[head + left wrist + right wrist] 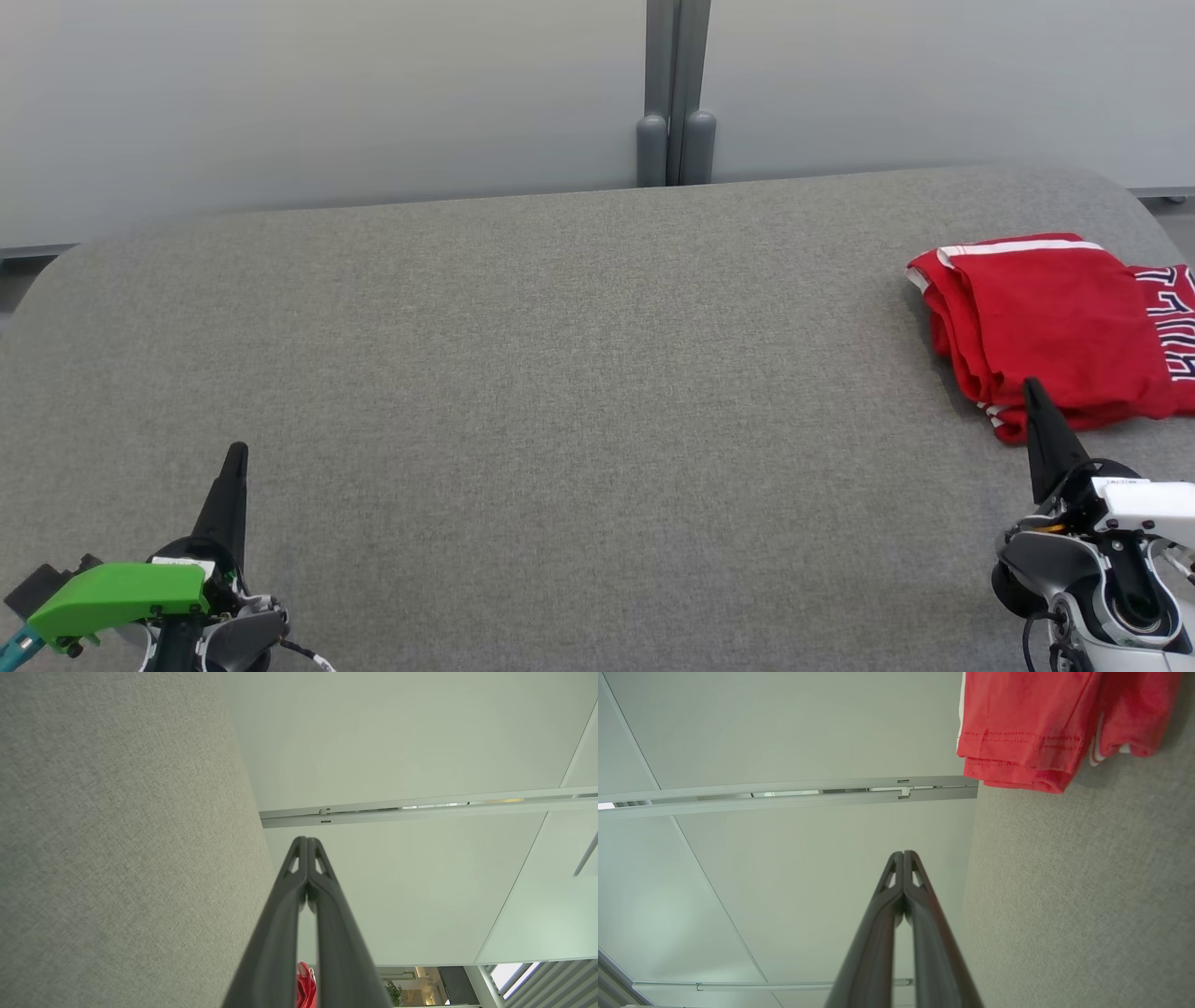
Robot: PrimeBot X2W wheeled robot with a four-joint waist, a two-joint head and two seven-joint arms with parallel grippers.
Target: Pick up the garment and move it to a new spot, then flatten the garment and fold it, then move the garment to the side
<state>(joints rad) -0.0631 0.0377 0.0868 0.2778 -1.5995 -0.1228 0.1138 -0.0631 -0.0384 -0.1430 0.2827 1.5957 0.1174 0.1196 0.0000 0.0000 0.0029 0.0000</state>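
Observation:
The garment (1050,322) is red with white stripes and dark lettering. It lies folded in a neat stack at the far right of the grey table (560,373), partly cut off by the head view's right edge. My right gripper (1032,387) is shut and empty, its tip just at the garment's near edge as seen from the head. The right wrist view has the garment (1031,728) at top right, apart from the shut right gripper (903,853). My left gripper (238,450) is shut and empty at lower left. Between the left gripper (307,839) fingers a red sliver of the garment (304,989) peeks through.
The grey fabric-covered table has rounded far corners. Behind it stand pale wall panels with a grey post (676,93) at the seam. The table's right edge runs close beside the garment.

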